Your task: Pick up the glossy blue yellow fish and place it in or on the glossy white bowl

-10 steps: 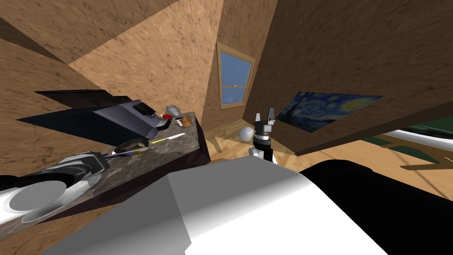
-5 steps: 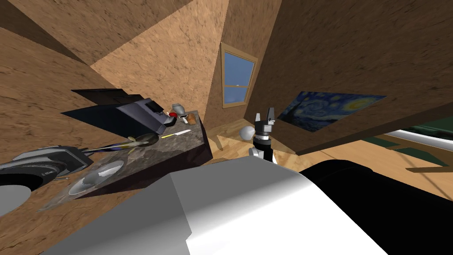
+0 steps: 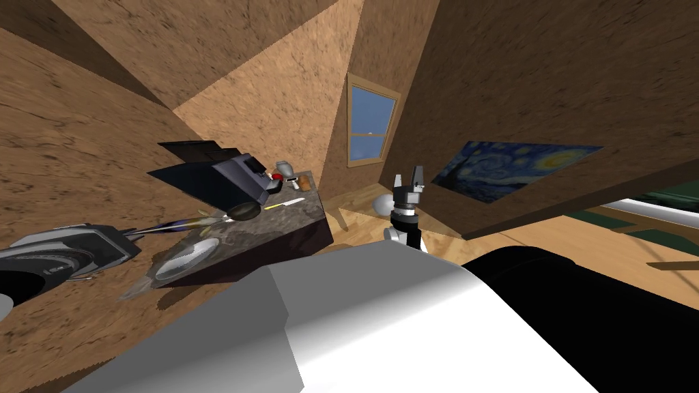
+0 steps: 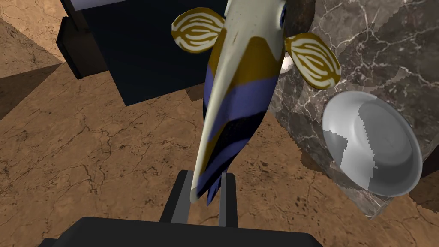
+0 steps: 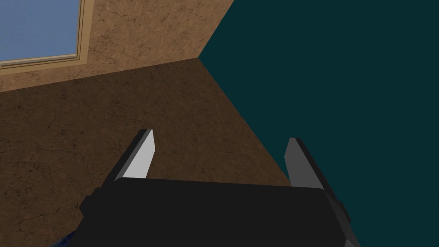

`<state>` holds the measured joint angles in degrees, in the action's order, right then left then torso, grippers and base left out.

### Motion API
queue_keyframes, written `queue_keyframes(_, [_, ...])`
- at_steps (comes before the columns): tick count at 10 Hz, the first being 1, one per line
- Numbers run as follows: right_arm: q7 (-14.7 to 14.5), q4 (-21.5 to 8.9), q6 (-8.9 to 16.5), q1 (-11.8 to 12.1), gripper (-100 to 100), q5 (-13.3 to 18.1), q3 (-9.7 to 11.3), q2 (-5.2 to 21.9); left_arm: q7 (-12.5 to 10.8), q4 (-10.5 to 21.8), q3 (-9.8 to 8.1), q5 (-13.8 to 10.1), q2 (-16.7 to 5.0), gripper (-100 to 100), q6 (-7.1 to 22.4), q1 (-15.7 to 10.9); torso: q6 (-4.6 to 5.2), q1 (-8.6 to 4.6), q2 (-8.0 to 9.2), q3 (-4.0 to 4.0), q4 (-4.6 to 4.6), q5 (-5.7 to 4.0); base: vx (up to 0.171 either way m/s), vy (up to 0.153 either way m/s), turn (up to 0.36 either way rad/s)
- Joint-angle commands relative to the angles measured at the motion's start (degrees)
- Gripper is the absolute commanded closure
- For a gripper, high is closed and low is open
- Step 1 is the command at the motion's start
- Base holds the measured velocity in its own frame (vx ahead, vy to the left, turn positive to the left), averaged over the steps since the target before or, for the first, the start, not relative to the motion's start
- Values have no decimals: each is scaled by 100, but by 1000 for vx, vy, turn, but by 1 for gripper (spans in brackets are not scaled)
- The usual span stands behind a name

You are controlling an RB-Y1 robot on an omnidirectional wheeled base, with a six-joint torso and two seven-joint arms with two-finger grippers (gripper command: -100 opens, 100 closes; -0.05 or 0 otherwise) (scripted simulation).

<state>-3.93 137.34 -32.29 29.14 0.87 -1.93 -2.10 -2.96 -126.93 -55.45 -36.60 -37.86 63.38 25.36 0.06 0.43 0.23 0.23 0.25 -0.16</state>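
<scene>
- head view: the left gripper (image 3: 133, 233) reaches in from the left side and holds the striped fish (image 3: 205, 218) out level, off the tabletop (image 3: 293, 222).
- the fish's head end lies close by a dark box-shaped appliance (image 3: 218, 179) that stands on the far side of the dark marbled tabletop.
- the white bowl (image 3: 186, 254) sits upright on the tabletop's near corner, just beside the fish and apart from it.
- farther along the tabletop lie a knife with a yellow handle (image 3: 284, 203), a small red thing (image 3: 276, 176), a grey cup (image 3: 283, 166) and a brown lump (image 3: 305, 183); what the last is i cannot tell.
- the right gripper (image 3: 410, 179) stands raised in front of the chest, well apart from the tabletop.
- left wrist view: the left gripper (image 4: 205, 188) has its fingers (image 4: 182, 195) drawn narrow, pinching the fish (image 4: 240, 85) by the tail.
- the fish runs straight out from the fingers, banded blue, yellow and white, with two yellow-and-white striped fins spread near its head.
- the bowl (image 4: 377, 141) rests at the very corner of the marbled tabletop (image 4: 364, 55), off to one side of the fish, with nothing in it; the fish's body shows against the brown wall (image 4: 85, 150) and the tabletop's edge, with the dark appliance (image 4: 141, 55) on its other side.
- right wrist view: the right gripper (image 5: 218, 146) has its fingers (image 5: 141, 156) spread wide, with nothing between them.
</scene>
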Motion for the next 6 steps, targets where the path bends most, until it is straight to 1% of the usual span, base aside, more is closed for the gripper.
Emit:
queue_keyframes(1, [0,0,0,0,0,0,0,0,32,-49,-5,-96,2,100,174,65,0,0,0,0,0,0,-8,113,4])
queue_keyframes(2, [0,0,0,0,0,0,0,0,54,-75,-3,-156,-2,100,293,109,0,-9,4,2,1,-2,20,131,5])
queue_keyframes(4, [0,0,0,0,0,0,0,0,111,-120,5,-282,-11,100,546,208,1,6,-8,-4,0,-1,34,179,-2])
queue_keyframes(6, [0,0,0,0,0,0,0,0,177,-158,20,-411,-20,100,807,314,0,13,-6,-3,0,1,10,176,-8])
